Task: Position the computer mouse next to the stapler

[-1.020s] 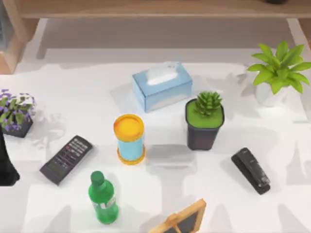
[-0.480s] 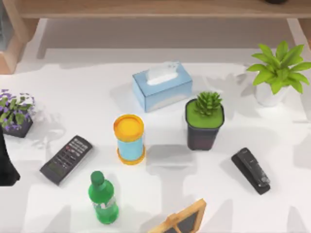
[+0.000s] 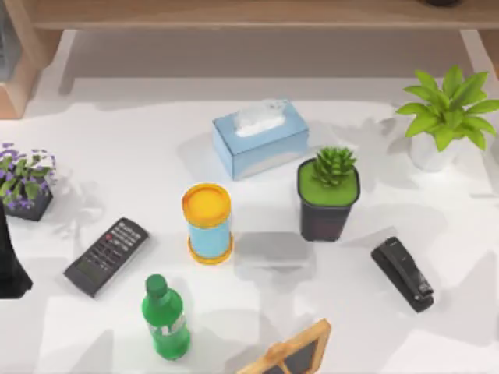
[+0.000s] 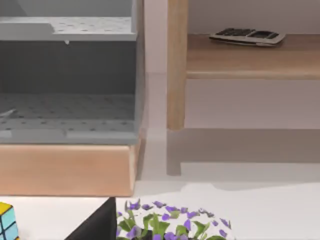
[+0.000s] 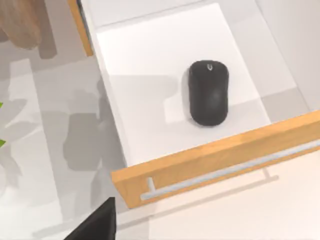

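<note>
Top view, left to right: left arm (image 3: 12, 269) parked at the tabletop's (image 3: 140, 156) left edge, gripper state can't tell; stapler (image 3: 402, 273) lies near right. Right wrist view: computer mouse (image 5: 208, 92) sits in an open drawer (image 5: 210, 160), right gripper above it, fingers can't tell. Step looks like approach-to-grasp. Next: descend, clamp the mouse, carry it beside the stapler.

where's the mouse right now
In the right wrist view, the black mouse lies inside an open white drawer, close behind its wooden front with the metal handle.
</note>
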Controlling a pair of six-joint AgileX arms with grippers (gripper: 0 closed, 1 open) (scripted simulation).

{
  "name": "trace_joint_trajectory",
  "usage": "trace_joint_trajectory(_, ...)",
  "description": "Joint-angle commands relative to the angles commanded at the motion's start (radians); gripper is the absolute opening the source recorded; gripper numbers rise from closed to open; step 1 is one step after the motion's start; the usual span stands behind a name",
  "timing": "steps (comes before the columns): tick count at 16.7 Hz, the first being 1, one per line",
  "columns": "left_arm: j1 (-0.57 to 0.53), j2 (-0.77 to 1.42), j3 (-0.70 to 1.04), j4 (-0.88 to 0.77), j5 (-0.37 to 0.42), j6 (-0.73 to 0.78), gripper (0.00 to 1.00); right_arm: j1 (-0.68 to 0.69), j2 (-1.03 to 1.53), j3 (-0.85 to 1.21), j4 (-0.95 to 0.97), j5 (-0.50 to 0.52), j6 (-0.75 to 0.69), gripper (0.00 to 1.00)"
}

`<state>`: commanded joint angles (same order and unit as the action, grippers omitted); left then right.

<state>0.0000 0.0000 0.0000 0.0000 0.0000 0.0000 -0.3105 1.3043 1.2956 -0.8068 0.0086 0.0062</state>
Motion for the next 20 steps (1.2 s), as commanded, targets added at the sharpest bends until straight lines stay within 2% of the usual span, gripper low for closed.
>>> trace_joint_trajectory(5,0.0,0.0,0.0,0.0,0.0,0.0,1.0,-0.052,0.613,0.577,-0.276,0.004,-0.025,1.0)
trace_joint_trajectory(10,0.0,0.0,0.0,0.0,0.0,0.0,1.0,-0.063,1.065,0.971,-0.465,0.006,-0.053,1.0)
trace_joint_trajectory(15,0.0,0.0,0.0,0.0,0.0,0.0,1.0,-0.052,1.27,1.153,-0.54,-0.003,-0.055,1.0)
trace_joint_trajectory(20,0.0,0.0,0.0,0.0,0.0,0.0,1.0,-0.05,1.286,1.172,-0.543,-0.005,-0.053,1.0)
